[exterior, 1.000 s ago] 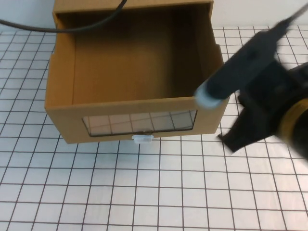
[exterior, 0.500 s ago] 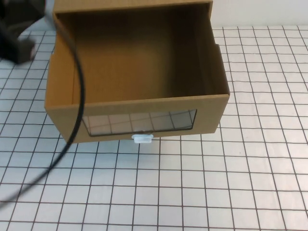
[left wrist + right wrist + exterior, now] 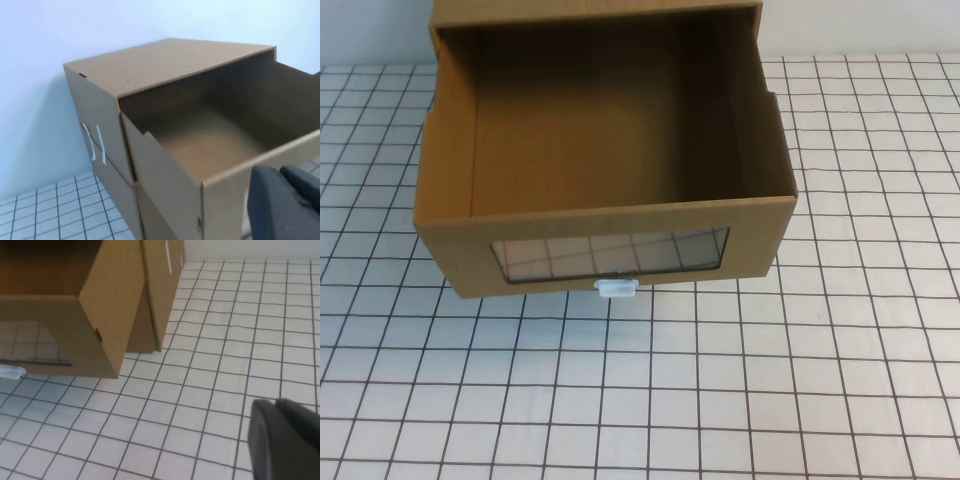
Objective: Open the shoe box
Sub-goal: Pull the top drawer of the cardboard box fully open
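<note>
While the shoe box [image 3: 760, 240] sits at 12 o'clock on the grid table [image 3: 720, 400], its drawer is out toward 6, w/ clear window [image 3: 610, 255] and white tab [image 3: 617, 288] on front. L gripper [image 3: 282, 200] near drawer's 7 o'clock corner, state can't tell. R gripper [image 3: 280, 437] clenched, over table at box's 4 o'clock.

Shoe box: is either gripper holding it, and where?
Nothing held. Left gripper hangs near the open shoe box; right gripper, shut, over the gridded table beside it.
</note>
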